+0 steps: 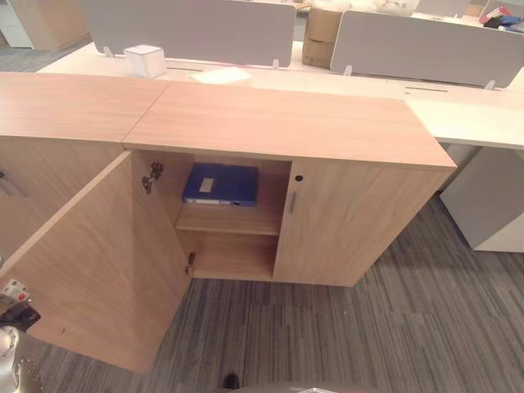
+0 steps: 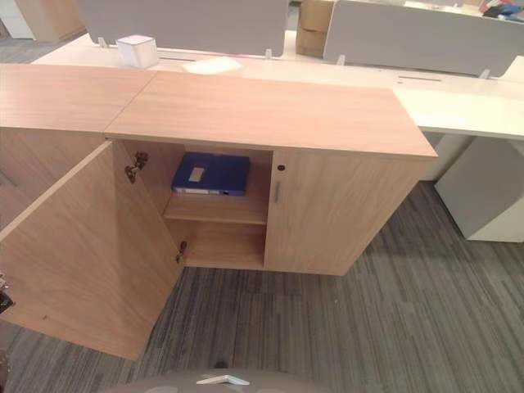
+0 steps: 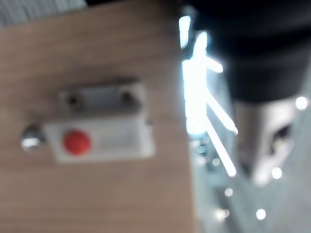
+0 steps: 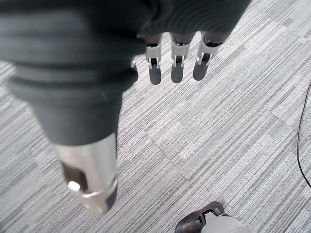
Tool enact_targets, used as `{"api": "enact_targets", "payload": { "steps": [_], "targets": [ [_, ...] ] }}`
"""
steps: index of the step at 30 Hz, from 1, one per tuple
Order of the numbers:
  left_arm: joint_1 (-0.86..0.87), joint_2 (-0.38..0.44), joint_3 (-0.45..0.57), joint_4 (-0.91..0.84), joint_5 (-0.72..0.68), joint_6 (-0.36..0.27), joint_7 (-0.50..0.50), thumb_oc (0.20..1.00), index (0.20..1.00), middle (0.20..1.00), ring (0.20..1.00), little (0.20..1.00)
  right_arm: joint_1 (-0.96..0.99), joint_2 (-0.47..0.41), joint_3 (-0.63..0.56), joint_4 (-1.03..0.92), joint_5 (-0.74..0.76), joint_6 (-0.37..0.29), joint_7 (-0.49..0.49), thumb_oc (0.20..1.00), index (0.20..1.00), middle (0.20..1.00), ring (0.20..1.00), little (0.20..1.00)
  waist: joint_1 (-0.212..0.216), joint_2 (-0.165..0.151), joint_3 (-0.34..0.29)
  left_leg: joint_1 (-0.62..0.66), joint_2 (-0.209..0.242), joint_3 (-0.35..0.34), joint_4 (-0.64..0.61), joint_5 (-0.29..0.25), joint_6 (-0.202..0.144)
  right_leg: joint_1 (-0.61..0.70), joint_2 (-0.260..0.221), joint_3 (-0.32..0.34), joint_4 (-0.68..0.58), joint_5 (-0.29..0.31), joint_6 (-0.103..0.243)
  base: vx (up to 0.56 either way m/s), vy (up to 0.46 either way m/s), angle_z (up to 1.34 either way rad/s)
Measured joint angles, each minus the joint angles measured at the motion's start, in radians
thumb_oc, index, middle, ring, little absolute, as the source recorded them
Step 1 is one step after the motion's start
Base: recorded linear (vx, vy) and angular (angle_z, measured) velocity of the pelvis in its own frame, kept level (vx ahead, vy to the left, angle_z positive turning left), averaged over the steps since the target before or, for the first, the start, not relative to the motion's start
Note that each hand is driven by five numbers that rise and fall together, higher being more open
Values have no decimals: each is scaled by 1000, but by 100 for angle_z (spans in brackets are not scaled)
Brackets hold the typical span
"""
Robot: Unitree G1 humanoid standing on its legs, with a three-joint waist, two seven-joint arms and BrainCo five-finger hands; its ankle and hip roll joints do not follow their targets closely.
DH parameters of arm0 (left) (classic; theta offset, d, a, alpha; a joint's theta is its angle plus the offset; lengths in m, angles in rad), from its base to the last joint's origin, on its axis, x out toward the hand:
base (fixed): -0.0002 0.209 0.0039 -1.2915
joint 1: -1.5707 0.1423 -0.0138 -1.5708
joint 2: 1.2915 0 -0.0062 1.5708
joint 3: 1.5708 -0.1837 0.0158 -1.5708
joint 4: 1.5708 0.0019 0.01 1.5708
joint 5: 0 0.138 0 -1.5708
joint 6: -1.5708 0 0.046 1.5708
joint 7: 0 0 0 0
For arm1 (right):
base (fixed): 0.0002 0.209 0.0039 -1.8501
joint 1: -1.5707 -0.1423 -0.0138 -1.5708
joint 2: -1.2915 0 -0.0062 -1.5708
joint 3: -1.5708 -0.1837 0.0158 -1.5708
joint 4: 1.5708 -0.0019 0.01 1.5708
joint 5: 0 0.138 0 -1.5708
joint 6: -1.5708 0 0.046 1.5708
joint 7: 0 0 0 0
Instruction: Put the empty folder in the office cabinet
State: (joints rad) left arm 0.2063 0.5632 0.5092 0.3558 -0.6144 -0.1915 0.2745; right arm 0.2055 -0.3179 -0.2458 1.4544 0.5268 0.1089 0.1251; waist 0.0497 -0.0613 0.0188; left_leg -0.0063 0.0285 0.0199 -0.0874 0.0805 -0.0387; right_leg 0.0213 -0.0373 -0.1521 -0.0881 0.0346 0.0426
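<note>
A blue folder lies flat on the upper shelf inside the wooden office cabinet. The cabinet's left door stands swung wide open toward me. My left hand is near the top of that door's free edge, close to the white latch plate with a red dot on the door's inner face. My right hand hangs over the grey carpet, its fingers straight and relaxed, holding nothing.
The cabinet's right door is closed. A second wooden cabinet adjoins on the left. Behind stand white desks with grey screens, a white box and a cardboard box. A white pedestal stands at the right.
</note>
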Motion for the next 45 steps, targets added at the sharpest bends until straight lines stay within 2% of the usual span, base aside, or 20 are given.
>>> {"api": "enact_targets", "payload": {
  "steps": [3,6,15,16,20,22,23,24,27,28,29,30,31,32,33,34,35,39,42,45],
  "targets": [
    [2,-75,3,-58,-10,-11,1,1000,1000,1000,1000,1000,8,0,0,1,-8,2,0,1000,1000,1000,1000,1000,0,8,11,-3,-4,0,0,1,-1,-1,-3,5,-1,0,0,4,-5,5],
    [4,-113,-5,-92,-22,-11,1,1000,1000,1000,1000,1000,8,0,0,0,-8,1,-1,1000,1000,1000,1000,1000,0,16,17,-4,-5,0,0,2,-2,0,-4,7,0,0,0,7,-4,8],
    [40,-239,-46,-213,-211,-51,0,1000,1000,1000,1000,1000,4,2,0,-2,-8,1,-6,1000,1000,1000,1000,1000,3,18,32,-8,-6,0,0,2,-2,0,-4,9,2,0,0,3,0,5],
    [96,-278,-100,-311,-272,-55,-6,1000,1000,1000,1000,1000,6,4,0,-1,-7,3,-6,1000,1000,1000,1000,1000,6,17,33,-11,-8,-1,0,2,-2,-1,-6,10,2,0,0,-2,5,13],
    [187,-274,-263,-431,-359,-52,-81,1000,1000,1000,1000,1000,1,6,1,0,-7,6,-5,1000,1000,1000,1000,1000,19,19,33,-17,-13,-2,7,2,-2,-2,-8,19,5,-1,1,-2,3,20],
    [196,-266,-370,-468,-413,-30,-160,1000,1000,1000,1000,1000,-14,6,6,0,-7,6,-4,1000,1000,1000,1000,1000,19,27,40,-22,-17,1,9,2,-3,-2,-9,37,5,-2,2,6,3,18],
    [201,-256,-418,-487,-442,-11,-184,1000,1000,1000,1000,1000,-22,8,11,0,-6,7,-4,1000,1000,1000,1000,1000,19,30,42,-26,-19,2,10,2,-3,-6,-10,45,5,-3,4,0,0,0],
    [198,-215,-523,-510,-487,34,-232,1000,1000,1000,1000,1000,-41,11,34,0,-6,6,-2,1000,1000,1000,1000,1000,14,30,41,-40,-26,7,13,1,-5,-22,-17,58,5,-3,4,4,-1,-9],
    [150,-191,-636,-517,-523,85,-292,1000,1000,1000,1000,1000,-78,14,52,0,-4,5,-1,1000,1000,1000,1000,1000,-4,36,54,-59,-34,25,27,-11,-6,-42,-25,85,1,-3,11,7,-2,-35],
    [99,-197,-711,-518,-539,133,-338,1000,1000,1000,1000,1000,-103,23,51,4,-3,7,1,1000,1000,1000,1000,1000,-15,62,69,-57,-25,31,-1,-12,-3,-42,-14,86,24,-10,42,14,-9,-48],
    [76,-193,-760,-527,-550,149,-353,1000,1000,1000,1000,1000,-118,34,51,5,4,11,1,1000,1000,1000,1000,1000,-32,67,88,-59,-20,34,-1,-12,-3,-60,-14,84,85,-16,34,10,-8,-33],
    [51,-184,-809,-554,-559,168,-377,1000,1000,1000,1000,1000,-126,54,52,1,5,13,1,1000,1000,1000,1000,1000,-55,42,94,-70,-25,38,-1,-16,-10,-76,-11,85,126,-39,22,0,0,0],
    [22,-176,-849,-560,-560,187,-400,1000,1000,1000,1000,1000,-124,76,51,2,5,17,1,1000,1000,1000,1000,1000,-84,-15,88,-78,-51,54,11,-24,-27,-84,-47,92,89,-41,20,0,0,0],
    [-3,-194,-879,-548,-560,201,-410,1000,1000,1000,1000,1000,-139,87,53,2,5,18,0,1000,1000,1000,1000,1000,-99,-28,91,-100,-64,56,66,-36,6,-85,-64,96,65,-30,20,4,-11,-34],
    [-19,-205,-905,-536,-563,214,-415,1000,1000,1000,1000,1000,-146,89,77,0,6,16,-2,1000,1000,1000,1000,1000,-99,-36,97,-116,-66,55,180,-74,47,-83,-72,109,42,-29,24,5,-14,-84],
    [-13,-239,-914,-530,-572,219,-418,1000,1000,1000,1000,1000,-148,69,102,0,7,15,-4,1000,1000,1000,1000,1000,-93,4,94,-91,-28,39,185,-118,45,-60,-46,110,22,-24,54,14,-15,-92],
    [-14,-255,-914,-518,-590,222,-420,1000,1000,1000,1000,1000,-147,73,115,-10,11,13,-7,1000,1000,1000,1000,1000,-110,5,93,-58,-34,52,134,-86,38,-45,-50,110,5,3,69,15,-13,-59],
    [-8,-239,-903,-523,-599,213,-423,1000,1000,1000,1000,1000,-83,90,116,-5,45,22,-12,1000,1000,1000,1000,1000,-128,2,78,22,-59,48,3,-46,36,-11,-69,104,-1,29,58,19,-14,6],
    [35,-225,-901,-523,-598,213,-417,1000,1000,1000,1000,1000,-64,83,115,-7,45,19,-22,1000,1000,1000,1000,1000,-127,29,51,34,-47,44,-1,-23,39,4,-56,95,-1,26,51,17,-14,8],
    [45,-237,-896,-504,-596,205,-413,1000,1000,1000,1000,1000,-79,82,114,-10,45,8,-27,1000,1000,1000,1000,1000,-122,34,43,56,-40,42,-1,-18,45,23,-48,86,1,25,41,9,-20,6]
  ]
}}
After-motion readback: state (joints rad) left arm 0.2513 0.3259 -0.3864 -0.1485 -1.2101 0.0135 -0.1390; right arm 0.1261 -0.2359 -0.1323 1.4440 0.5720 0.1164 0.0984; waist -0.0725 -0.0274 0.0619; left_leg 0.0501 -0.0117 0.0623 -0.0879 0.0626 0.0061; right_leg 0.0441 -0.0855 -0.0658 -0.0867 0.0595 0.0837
